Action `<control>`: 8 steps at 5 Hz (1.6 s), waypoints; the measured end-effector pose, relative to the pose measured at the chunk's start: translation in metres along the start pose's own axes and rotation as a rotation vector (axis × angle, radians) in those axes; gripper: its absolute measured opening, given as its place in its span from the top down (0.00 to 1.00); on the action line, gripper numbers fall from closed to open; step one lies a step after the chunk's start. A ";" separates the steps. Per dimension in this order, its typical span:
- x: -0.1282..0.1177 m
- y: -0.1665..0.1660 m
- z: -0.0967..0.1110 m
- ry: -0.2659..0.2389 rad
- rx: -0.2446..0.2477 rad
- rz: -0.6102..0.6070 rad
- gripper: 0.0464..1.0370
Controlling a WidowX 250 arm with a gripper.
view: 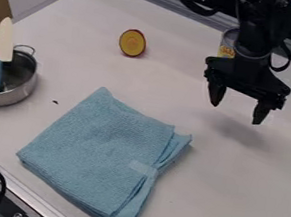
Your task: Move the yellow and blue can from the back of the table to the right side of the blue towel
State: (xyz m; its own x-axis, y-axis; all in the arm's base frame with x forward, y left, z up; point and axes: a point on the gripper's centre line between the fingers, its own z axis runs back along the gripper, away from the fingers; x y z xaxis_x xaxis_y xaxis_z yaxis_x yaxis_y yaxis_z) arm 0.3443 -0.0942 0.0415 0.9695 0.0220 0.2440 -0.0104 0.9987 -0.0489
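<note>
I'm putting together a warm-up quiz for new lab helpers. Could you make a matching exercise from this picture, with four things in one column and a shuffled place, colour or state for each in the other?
Things
1. Cloth
2. Metal pot
3. Gripper
4. Oval object

Descriptions
A. Jaws apart, nothing between them
B. Yellow with a dark red rim
C. Light blue and folded
D. Has a blue-handled utensil standing tilted in it

Right pairs: 1-C, 2-D, 3-A, 4-B
</note>
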 end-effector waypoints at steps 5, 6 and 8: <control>0.079 0.068 0.043 -0.203 0.150 0.248 0.04; 0.106 0.078 0.050 -0.250 0.130 0.327 0.04; 0.143 0.078 0.034 -0.309 0.091 0.347 0.04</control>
State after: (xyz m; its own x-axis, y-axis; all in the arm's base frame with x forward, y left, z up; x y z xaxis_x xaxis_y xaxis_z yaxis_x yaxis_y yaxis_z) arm 0.4736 -0.0114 0.1060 0.7870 0.3539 0.5054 -0.3558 0.9295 -0.0970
